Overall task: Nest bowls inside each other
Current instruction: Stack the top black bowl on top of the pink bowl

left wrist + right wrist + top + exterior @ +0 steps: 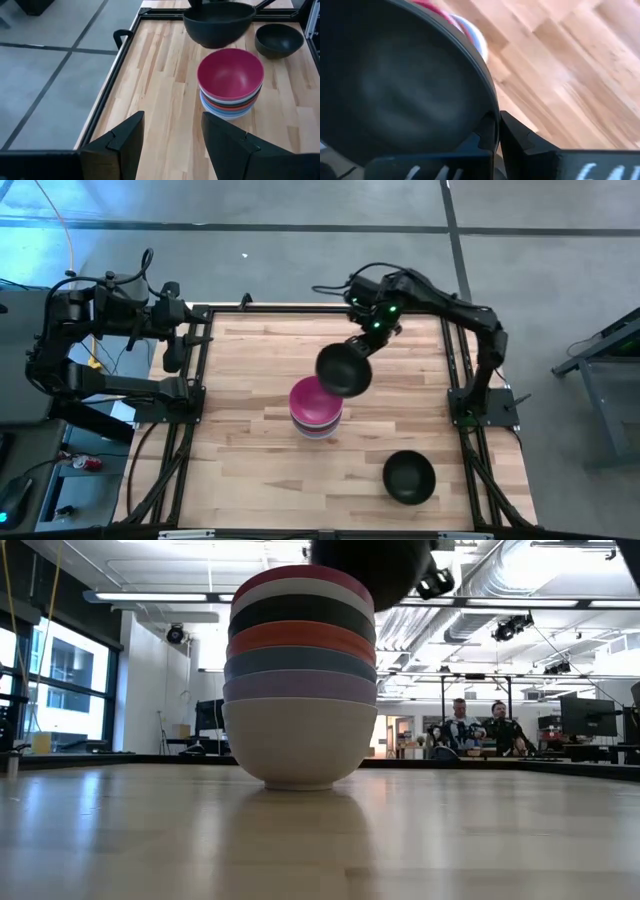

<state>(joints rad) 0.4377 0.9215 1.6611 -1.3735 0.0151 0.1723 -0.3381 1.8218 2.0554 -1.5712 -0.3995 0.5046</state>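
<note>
table (250,480): pale wood planks, dark frame | my right arm: reaches in from the far right corner, elbow bent | stack of bowls (316,408): mid-table, smooth, round, magenta on top | my right gripper (498,131): pinched on a matte black bowl (343,369) rim, above the stack | second black bowl (409,477): near right | my left gripper (172,132): parked at the left edge, fingers apart, empty

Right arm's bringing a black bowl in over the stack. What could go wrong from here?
1. The right claw pinches the held black bowl by its rim only; it could tilt or slip.
2. In the high view that bowl sits off-centre over the stack; released here, it may catch the magenta top bowl and slide off.
3. The stack is tall on one cream base bowl; a sideways bump could topple it.
</note>
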